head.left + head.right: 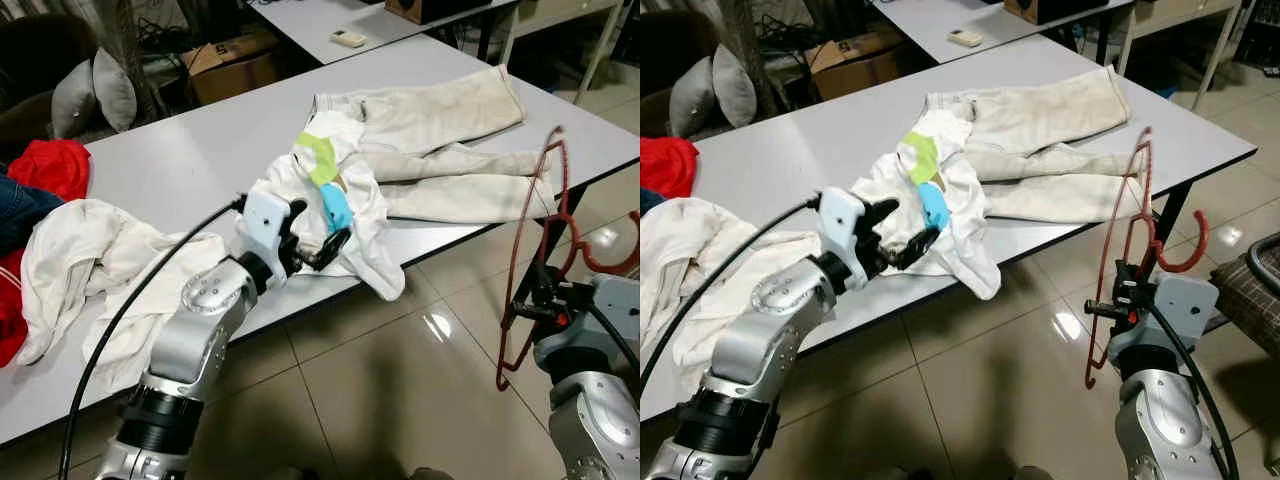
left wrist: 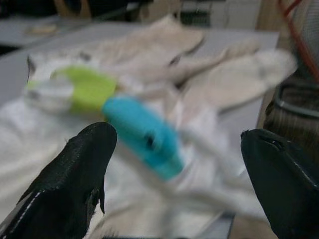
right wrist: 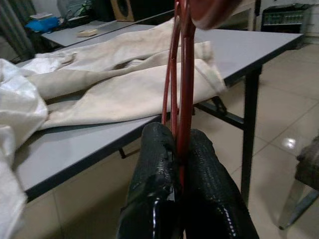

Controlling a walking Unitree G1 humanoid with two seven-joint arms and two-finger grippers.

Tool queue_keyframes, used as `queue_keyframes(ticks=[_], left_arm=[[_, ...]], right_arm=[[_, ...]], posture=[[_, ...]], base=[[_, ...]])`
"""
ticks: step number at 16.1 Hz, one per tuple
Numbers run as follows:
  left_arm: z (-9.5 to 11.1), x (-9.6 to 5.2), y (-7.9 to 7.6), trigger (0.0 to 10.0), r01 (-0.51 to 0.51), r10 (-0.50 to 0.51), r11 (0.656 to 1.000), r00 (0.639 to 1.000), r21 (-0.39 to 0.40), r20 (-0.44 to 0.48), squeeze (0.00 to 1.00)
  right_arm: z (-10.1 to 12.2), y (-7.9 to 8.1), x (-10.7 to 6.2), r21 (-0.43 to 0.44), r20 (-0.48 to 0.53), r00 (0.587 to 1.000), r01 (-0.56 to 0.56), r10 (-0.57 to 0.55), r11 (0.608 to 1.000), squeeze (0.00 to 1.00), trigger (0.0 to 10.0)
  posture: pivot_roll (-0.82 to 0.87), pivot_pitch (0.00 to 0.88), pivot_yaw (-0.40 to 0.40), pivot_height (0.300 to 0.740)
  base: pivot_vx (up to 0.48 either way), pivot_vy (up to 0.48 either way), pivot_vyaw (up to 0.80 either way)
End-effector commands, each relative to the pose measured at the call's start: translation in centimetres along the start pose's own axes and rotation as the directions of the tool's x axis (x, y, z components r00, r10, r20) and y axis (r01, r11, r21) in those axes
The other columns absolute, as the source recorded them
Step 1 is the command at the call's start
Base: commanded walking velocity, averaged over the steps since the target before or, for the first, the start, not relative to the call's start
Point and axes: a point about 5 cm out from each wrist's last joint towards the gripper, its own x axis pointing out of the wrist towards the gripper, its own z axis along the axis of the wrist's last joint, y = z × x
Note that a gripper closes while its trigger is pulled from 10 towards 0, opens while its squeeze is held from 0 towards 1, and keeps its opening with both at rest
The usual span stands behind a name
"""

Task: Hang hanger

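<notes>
"Where's the red hanger [image 1: 1127, 262]?"

"Pinched in the right claw [image 3: 180, 149], upright off the tabletop [image 1: 190, 150] edge. The white shirt [image 1: 345, 205] lies on the tabletop, just ahead of the left claw [image 1: 315, 238], which gapes empty."

"So left's nearer the shirt?"

"Much nearer."

Office-like workroom, long grey tables [image 1: 190, 150], cardboard box [image 1: 232, 62], tiled floor [image 1: 400, 380]

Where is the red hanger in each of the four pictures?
Left eye view: the hanger is at the right edge, upright beside the table's corner.
Right eye view: right of centre, held by the right gripper.
Left wrist view: a red sliver at the top right corner.
Right wrist view: centre, rising from the shut jaws.
Shared landmark: the cream trousers on the table.
</notes>
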Motion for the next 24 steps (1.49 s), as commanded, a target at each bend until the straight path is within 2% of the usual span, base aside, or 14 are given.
queue_keyframes(ticks=[1, 2, 5, 6, 7, 8, 10, 12, 14, 15, 16, 17, 19, 24], left_arm=[[-0.2, 0.1, 0.7, 10.0, 0.005, -0.004, 1.000, 1.000, 0.021, -0.030, 0.01], [0.0, 0.5, 1.2, 10.0, 0.032, -0.032, 0.999, 0.999, 0.000, -0.025, 1.00], [-0.2, 1.6, 2.1, 10.0, 0.098, -0.077, 0.980, 0.989, 0.174, -0.122, 1.00], [-0.3, 1.7, 2.3, 10.0, 0.112, -0.085, 0.974, 0.986, 0.197, -0.141, 0.37], [-0.4, 2.1, 2.8, 10.0, 0.139, -0.095, 0.956, 0.980, 0.259, -0.175, 0.00], [-0.5, 2.2, 3.1, 10.0, 0.144, -0.089, 0.942, 0.978, 0.304, -0.186, 0.00], [-0.7, 2.4, 4.2, 8.3, 0.173, -0.083, 0.889, 0.972, 0.424, -0.221, 0.00], [-0.9, 2.2, 5.5, 9.5, 0.217, -0.052, 0.797, 0.954, 0.564, -0.294, 0.00], [-0.6, 2.5, 6.1, 9.6, 0.211, -0.030, 0.772, 0.954, 0.600, -0.297, 0.00], [-0.7, 2.7, 6.2, 3.3, 0.231, -0.030, 0.739, 0.950, 0.632, -0.312, 0.00], [-0.8, 2.8, 6.3, 3.3, 0.239, -0.029, 0.724, 0.948, 0.648, -0.317, 0.00], [-0.8, 2.9, 6.3, 1.0, 0.237, -0.023, 0.717, 0.948, 0.655, -0.318, 0.00], [-1.2, 3.3, 6.3, 0.0, 0.233, -0.008, 0.709, 0.947, 0.666, -0.322, 0.00], [-2.2, 3.6, 6.2, 0.0, 0.233, 0.006, 0.712, 0.941, 0.662, -0.337, 0.00]], right_arm=[[0.5, 0.4, 0.1, 0.010, 0.004, 1.000, -0.024, 0.024, 1.000, 0.00, 10.0], [1.0, 0.9, 0.1, 0.012, 0.016, 0.999, -0.041, 0.041, 0.999, 0.00, 10.0], [0.2, 1.3, -1.1, 0.003, -0.022, 0.997, -0.070, 0.070, 0.998, 0.00, 10.0], [0.0, 1.4, -1.2, 0.005, -0.027, 0.998, -0.065, 0.065, 0.998, 0.00, 10.0], [0.0, 1.6, -1.3, 0.022, -0.019, 0.998, -0.054, 0.054, 0.998, 0.00, 10.0], [0.1, 1.9, -1.3, 0.026, -0.015, 0.999, -0.052, 0.052, 0.998, 0.00, 10.0], [0.1, 2.2, -1.1, 0.026, -0.014, 0.999, -0.052, 0.053, 0.998, 0.00, 10.0], [0.0, 1.8, -0.9, 0.017, -0.018, 0.998, -0.061, 0.062, 0.998, 0.00, 10.0], [0.1, 1.4, -0.6, -0.001, -0.016, 0.998, -0.066, 0.066, 0.998, 0.00, 10.0], [0.2, 1.2, -0.5, -0.006, -0.012, 0.998, -0.061, 0.061, 0.998, 0.00, 10.0], [0.3, 1.2, -0.5, -0.008, -0.009, 0.998, -0.058, 0.058, 0.998, 0.00, 10.0], [0.3, 1.2, -0.5, -0.007, -0.009, 0.998, -0.057, 0.057, 0.998, 0.00, 10.0], [0.0, 1.5, -0.7, -0.003, -0.015, 0.998, -0.061, 0.061, 0.998, 0.00, 10.0], [0.1, 1.9, -0.2, 0.003, -0.007, 0.997, -0.073, 0.073, 0.997, 0.00, 10.0]], posture=[[-0.11, 0.056, 0.153, 0.740], [-0.13, 0.070, 0.155, 0.740], [-0.12, 0.092, 0.167, 0.740], [-0.12, 0.092, 0.178, 0.740], [-0.13, 0.083, 0.184, 0.740], [-0.15, 0.063, 0.186, 0.740], [-0.17, 0.043, 0.179, 0.740], [-0.15, 0.038, 0.170, 0.740], [-0.15, 0.038, 0.166, 0.740], [-0.15, 0.047, 0.172, 0.740], [-0.15, 0.048, 0.172, 0.740], [-0.14, 0.050, 0.173, 0.740], [-0.14, 0.049, 0.172, 0.740], [-0.14, 0.032, 0.166, 0.740]], base=[[0.000, 0.000, 0.00], [0.000, 0.000, 0.00], [0.000, 0.000, 0.00], [0.000, 0.000, 0.00], [0.000, 0.000, 0.00], [0.000, 0.000, 0.00], [0.000, 0.000, 0.00], [0.000, 0.000, 0.00], [0.000, 0.000, 0.00], [0.000, 0.000, 0.00], [0.000, 0.000, 0.00], [0.000, 0.000, 0.00], [0.000, 0.000, 0.00], [0.000, 0.000, 0.00]])
